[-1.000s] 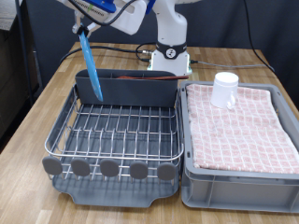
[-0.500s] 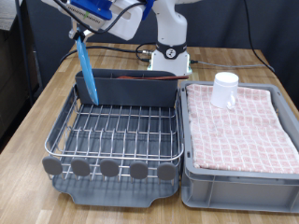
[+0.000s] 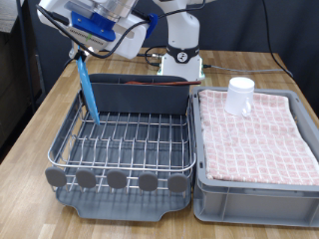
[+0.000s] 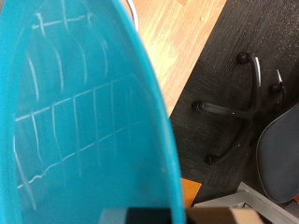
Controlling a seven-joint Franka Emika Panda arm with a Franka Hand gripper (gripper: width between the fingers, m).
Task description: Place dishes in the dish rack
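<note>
My gripper (image 3: 82, 52) is shut on the top edge of the light-blue plate (image 3: 87, 90). It holds the plate on edge over the exterior view's left side of the dish rack (image 3: 125, 139), its lower rim at the wire grid. The plate (image 4: 75, 121) fills most of the wrist view. The white mug (image 3: 239, 96) stands on the pink checked cloth in the grey tub (image 3: 257, 139) at the exterior view's right. A dark-brown wooden spoon (image 3: 159, 85) lies in the rack's tall back compartment.
The rack and the tub sit side by side on a wooden table (image 3: 30, 169). The robot's base (image 3: 179, 62) stands behind the rack. The wrist view shows the table's edge and a dark floor with an office chair base (image 4: 234, 103).
The gripper has moved down with the plate. The plate has gone down towards the rack's left side. The mug has not moved.
</note>
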